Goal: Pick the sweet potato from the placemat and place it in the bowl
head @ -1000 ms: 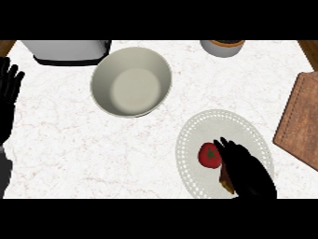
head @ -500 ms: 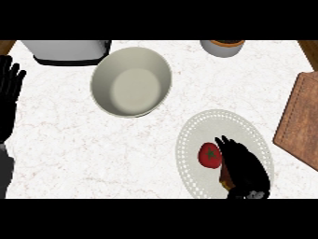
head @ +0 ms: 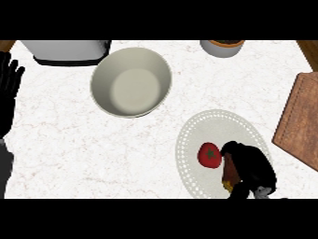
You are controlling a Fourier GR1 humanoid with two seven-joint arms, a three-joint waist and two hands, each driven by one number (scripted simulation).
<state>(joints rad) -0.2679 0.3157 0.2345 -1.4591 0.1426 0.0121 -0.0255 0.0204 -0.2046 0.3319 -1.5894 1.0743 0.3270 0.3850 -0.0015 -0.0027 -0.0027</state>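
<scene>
The sweet potato [head: 228,173] lies on the placemat [head: 210,126], near its lower right part, and shows only as a narrow brown-orange strip with a yellowish tip, since the right hand [head: 251,168] covers most of it. That hand's black fingers are curled down over the sweet potato and wrap it from above. Just left of it, touching or nearly touching the fingers, sits a round, glossy red tomato [head: 210,155] with a small green stem mark.

The placemat is a pale oval with a dotted, lace-like border, flat on a white marble-veined counter [head: 72,140]. Its right edge lies close to a wooden cutting board [head: 306,121], a thick brown slab with rounded corners that runs out of view at the right.

Up and to the left, well apart from the placemat, stands the bowl [head: 132,81]: cream, smooth, deep and round, with nothing in it. Bare counter lies between bowl and placemat. Behind the bowl a grey boxy appliance [head: 66,50] meets the top edge, and a small grey pot [head: 223,46] stands to the right of it.

The left hand [head: 2,95] rests at the left edge, fingers straight and pointing up, holding nothing.
</scene>
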